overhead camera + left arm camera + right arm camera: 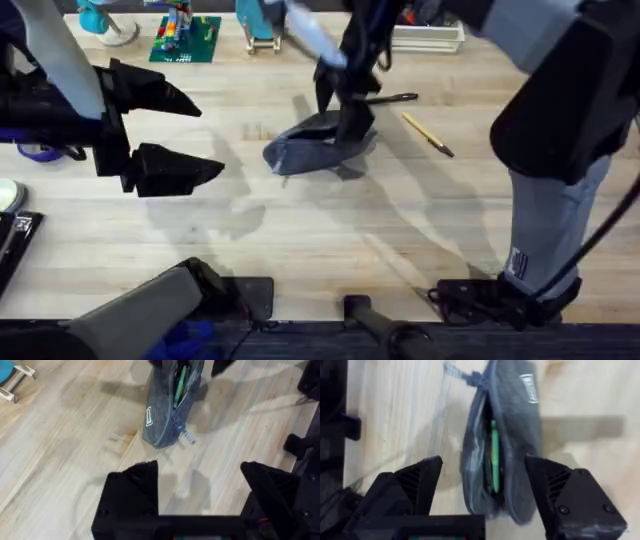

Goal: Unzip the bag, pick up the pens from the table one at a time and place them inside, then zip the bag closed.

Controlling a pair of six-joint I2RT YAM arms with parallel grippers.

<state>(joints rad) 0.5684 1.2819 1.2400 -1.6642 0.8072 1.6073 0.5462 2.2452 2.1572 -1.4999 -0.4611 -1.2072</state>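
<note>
The blue-grey bag (318,150) lies in the middle of the table (330,240), its zipper open and something green showing inside (494,455). Its metal pull (187,437) hangs off the end nearer my left arm. My right gripper (345,115) is open right over the bag's far end, with one finger on each side of the pouch (500,420). A black pen (392,98) lies just behind the bag, and a yellow pen (428,135) lies to its right. My left gripper (205,138) hovers open to the left of the bag (167,407), holding nothing.
Along the far edge stand a green building-block plate (185,40), teal items (100,20) and a white tray (425,38). A purple object (40,152) lies at the left edge under the left arm.
</note>
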